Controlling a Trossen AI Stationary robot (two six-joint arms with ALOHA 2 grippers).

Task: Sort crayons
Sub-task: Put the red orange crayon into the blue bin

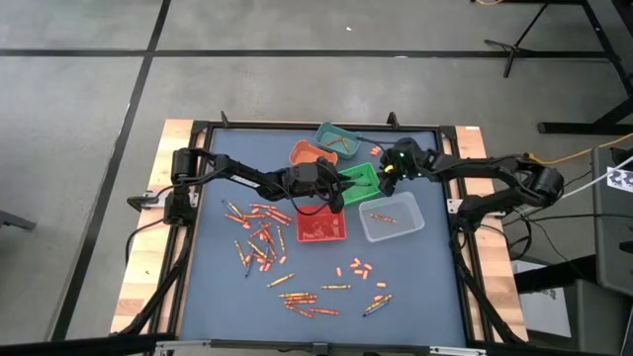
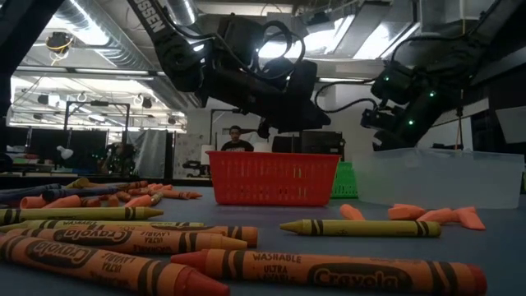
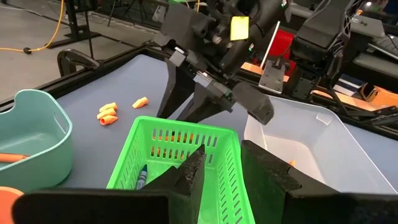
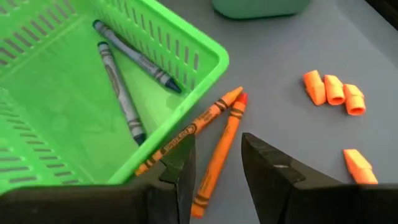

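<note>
Right wrist view shows the right gripper [image 4: 217, 163] with its fingers spread and empty, hanging just over two orange crayons [image 4: 219, 149] that lie side by side on the table, touching the outer wall of the green basket [image 4: 186, 46]. Two blue crayons [image 4: 121, 87] already rest inside that basket. A good pick likely means dropping straight down so the fingers straddle only one stick, pinching at its middle, and staying clear of the basket wall. In the high view the right arm reaches in from 3 o'clock toward the basket at about 1 o'clock of the table's centre. The left gripper [image 1: 336, 195] comes from 9 o'clock and hovers at the centre, over the red basket [image 1: 323, 235] and the green basket's near end; its fingers [image 3: 270, 168] stand apart with nothing between them. Most loose crayons [image 1: 259, 237] lie scattered from 7 to 9 o'clock, with stubs [image 1: 358, 267] near 4 to 5 o'clock.
</note>
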